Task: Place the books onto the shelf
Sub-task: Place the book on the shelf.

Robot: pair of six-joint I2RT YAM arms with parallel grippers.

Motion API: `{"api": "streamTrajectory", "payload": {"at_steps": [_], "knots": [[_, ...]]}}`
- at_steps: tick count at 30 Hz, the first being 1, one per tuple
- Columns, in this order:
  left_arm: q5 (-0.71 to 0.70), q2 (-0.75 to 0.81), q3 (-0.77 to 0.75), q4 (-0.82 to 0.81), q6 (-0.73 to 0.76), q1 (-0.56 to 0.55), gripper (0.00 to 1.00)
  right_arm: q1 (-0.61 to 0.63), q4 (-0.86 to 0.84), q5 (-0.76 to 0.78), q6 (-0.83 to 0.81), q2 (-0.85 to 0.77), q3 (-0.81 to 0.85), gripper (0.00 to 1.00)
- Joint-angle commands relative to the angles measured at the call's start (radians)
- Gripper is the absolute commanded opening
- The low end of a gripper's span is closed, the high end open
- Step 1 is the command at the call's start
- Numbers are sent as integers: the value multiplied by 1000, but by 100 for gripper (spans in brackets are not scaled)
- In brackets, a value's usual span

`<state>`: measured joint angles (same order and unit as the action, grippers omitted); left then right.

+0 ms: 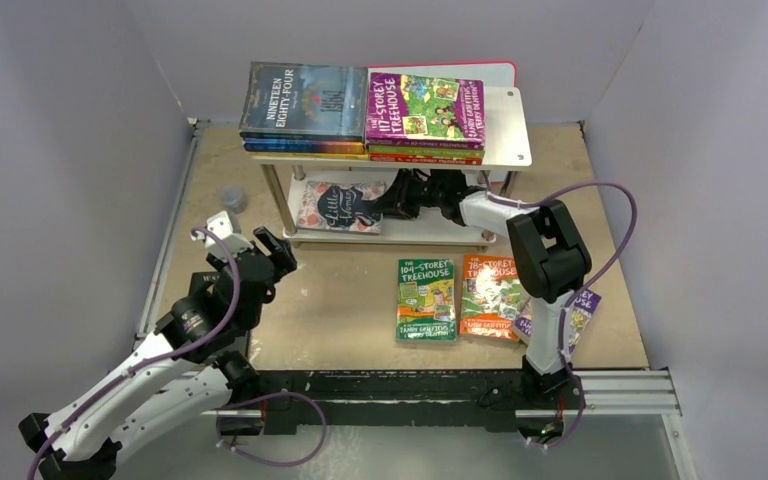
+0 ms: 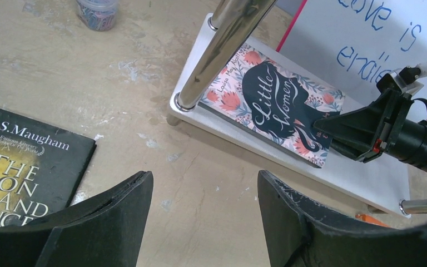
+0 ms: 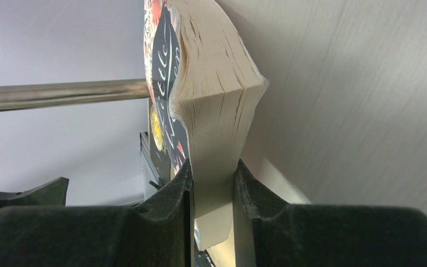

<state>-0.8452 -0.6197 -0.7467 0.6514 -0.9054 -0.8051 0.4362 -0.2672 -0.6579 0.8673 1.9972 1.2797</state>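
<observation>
Overhead and left-wrist views share Little Women [image 1: 332, 205] (right wrist: close-up).

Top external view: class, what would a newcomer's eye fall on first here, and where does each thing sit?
The right pincer reaches under the top board of the shelf, clamped on the floral Little Women on the lower board. On top sit two stacks of books, Nineteen Eighty-Four heading the left, a Treehouse title the right. The green 104-Storey Treehouse and two more books lie on the table in front, and the left pincer hangs open.
</observation>
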Motion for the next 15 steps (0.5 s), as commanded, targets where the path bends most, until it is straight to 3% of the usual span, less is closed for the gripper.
{"api": "streamTrajectory", "payload": {"at_steps": [1,5,9,15], "knots": [[-25,-3,5,-35,-7,3,68,-2,31,108,-65,17,54,18],[-33,-1,10,-32,-6,2,68,1,29,105,-59,23,53,18],[-36,3,10,-30,-5,4,68,2,64,102,-72,10,53,0],[-37,13,13,-22,-3,3,68,-2,176,66,-156,-10,67,0]]}}
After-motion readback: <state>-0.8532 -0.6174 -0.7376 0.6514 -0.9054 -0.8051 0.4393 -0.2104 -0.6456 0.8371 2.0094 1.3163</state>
